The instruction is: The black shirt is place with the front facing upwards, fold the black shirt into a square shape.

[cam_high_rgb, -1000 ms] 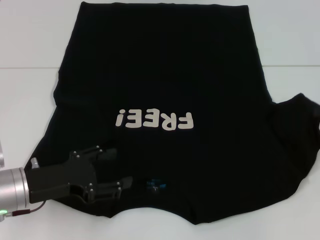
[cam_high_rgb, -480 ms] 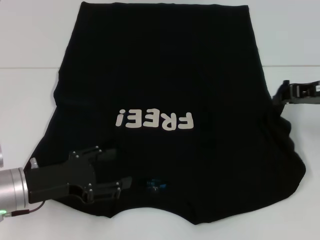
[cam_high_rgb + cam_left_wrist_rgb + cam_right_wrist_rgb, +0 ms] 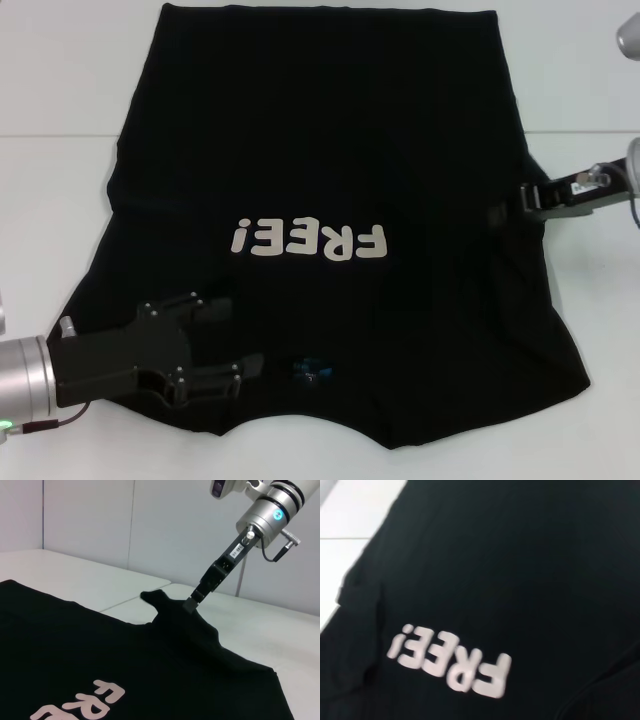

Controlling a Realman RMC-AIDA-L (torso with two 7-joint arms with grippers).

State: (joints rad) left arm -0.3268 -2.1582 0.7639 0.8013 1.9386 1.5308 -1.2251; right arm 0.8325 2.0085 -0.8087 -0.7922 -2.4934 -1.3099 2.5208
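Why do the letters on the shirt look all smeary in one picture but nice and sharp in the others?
In the right wrist view the "FREE!" letters on the black shirt have smeared, soft edges; in the head view the same letters are crisp, and the left gripper is sharp; the left wrist view shows the right gripper in clear focus too.

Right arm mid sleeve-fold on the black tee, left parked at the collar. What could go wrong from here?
1. The right gripper pinches only a small peak of the black shirt; the cloth might slip out before the sleeve lies flat.
2. The fabric bunches under that peak, so the fold may set with wrinkles and an uneven edge.
3. The left gripper hovers open over the shirt near the blue neck label; if the pull continues, the shirt could skew.
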